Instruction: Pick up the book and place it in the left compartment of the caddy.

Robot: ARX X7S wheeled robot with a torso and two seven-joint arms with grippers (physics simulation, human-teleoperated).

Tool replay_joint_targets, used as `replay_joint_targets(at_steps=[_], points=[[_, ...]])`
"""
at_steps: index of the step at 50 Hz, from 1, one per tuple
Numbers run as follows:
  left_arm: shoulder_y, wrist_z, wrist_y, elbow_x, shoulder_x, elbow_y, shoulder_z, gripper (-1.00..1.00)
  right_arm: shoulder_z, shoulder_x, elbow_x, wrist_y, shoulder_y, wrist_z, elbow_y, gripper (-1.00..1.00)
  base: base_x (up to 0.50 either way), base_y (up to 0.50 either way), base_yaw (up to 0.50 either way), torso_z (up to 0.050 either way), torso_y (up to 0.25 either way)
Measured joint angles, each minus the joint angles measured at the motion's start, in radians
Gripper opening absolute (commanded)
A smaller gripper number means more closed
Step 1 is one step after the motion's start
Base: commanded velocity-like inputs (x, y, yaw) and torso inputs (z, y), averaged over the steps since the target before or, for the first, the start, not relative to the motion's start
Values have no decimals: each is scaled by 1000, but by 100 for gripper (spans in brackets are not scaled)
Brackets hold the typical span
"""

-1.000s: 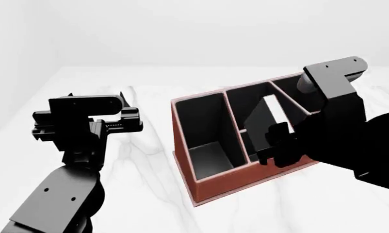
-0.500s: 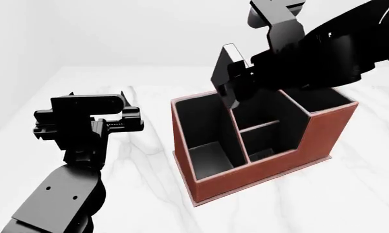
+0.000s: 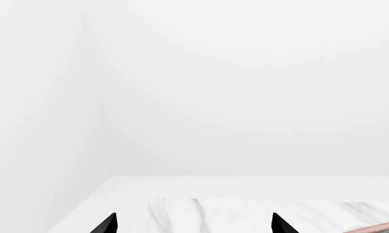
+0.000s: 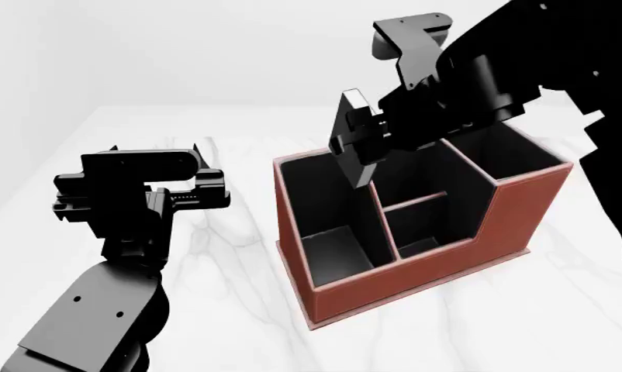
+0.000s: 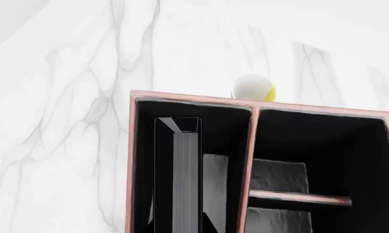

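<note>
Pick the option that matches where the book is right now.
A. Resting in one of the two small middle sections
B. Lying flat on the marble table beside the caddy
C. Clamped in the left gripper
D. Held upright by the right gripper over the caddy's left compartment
D: the right gripper holds the book upright above the left compartment of the caddy, and the right wrist view shows it lined up with that section.

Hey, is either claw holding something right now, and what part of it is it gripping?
The right claw pinches the book by its upper end, upright above the caddy. The left claw is empty.
</note>
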Motion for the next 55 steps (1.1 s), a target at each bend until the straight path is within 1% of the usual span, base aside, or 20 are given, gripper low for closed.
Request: replay_joint_targets(at_steps=[15, 23, 42, 55], points=[[3, -3, 11, -3, -4, -12, 1, 100, -41, -54, -35, 8, 7, -70, 91, -100, 0, 0, 0, 0, 1], [5, -4, 16, -5, -4, -16, 2, 100, -91, -106, -94, -21, -12, -154, 167, -100, 0, 0, 0, 0, 1], [6, -10, 19, -13, -9, -17, 1, 100, -233, -257, -247, -128, -89, -414, 417, -100, 0, 0, 0, 0, 1], [5, -14, 19, -18, -12, -18, 1, 100, -294, -303, -268, -184, -127, -490, 505, -100, 0, 0, 0, 0, 1]])
